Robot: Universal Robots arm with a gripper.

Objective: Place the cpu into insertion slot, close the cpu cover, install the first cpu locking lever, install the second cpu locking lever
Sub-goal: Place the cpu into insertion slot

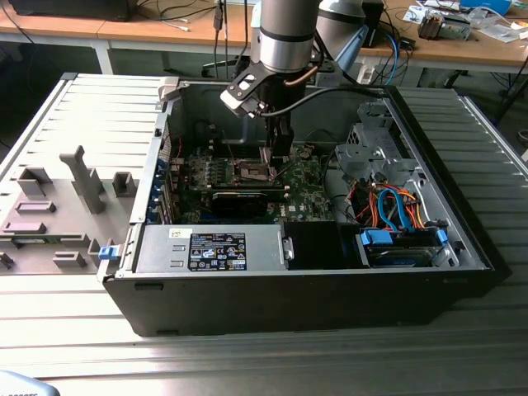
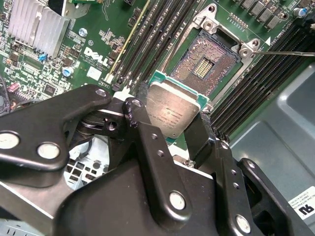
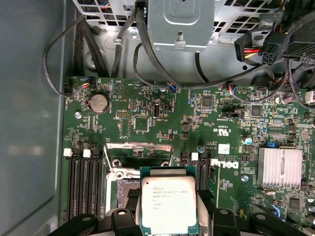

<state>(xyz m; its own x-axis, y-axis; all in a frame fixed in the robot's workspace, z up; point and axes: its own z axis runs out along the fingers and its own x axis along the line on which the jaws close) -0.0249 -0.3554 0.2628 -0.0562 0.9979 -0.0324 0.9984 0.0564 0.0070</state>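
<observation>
Gripper (image 2: pixel 170 118) is down inside the computer case (image 1: pixel 289 289), clamped on the cpu (image 2: pixel 172 115). The fingers (image 2: pixel 147 147) pinch two opposite edges, metal face towards the camera. In the second wrist view the cpu hangs over the near edge of the insertion slot (image 2: pixel 206 61), off to one side of it and not seated: most of the slot's contact field is bare. In the first wrist view the chip covers part of the slot, and the silvery frame (image 3: pixel 140 147) just beyond reads as the cpu cover standing open, though I can't be sure from that angle. Memory slots (image 2: pixel 152 34) run along both sides on the green motherboard (image 3: pixel 147 113). How high the chip sits above the slot I can't tell. Handling, as I judge it: light, thin, stiff, no give at all. The smooth metal lid is likely slippery, so the grip depends on the narrow green substrate edges. The underside contacts and the slot's contact field are the fragile parts. Take hold by the edges only, keep it flat, and don't press on the face.
</observation>
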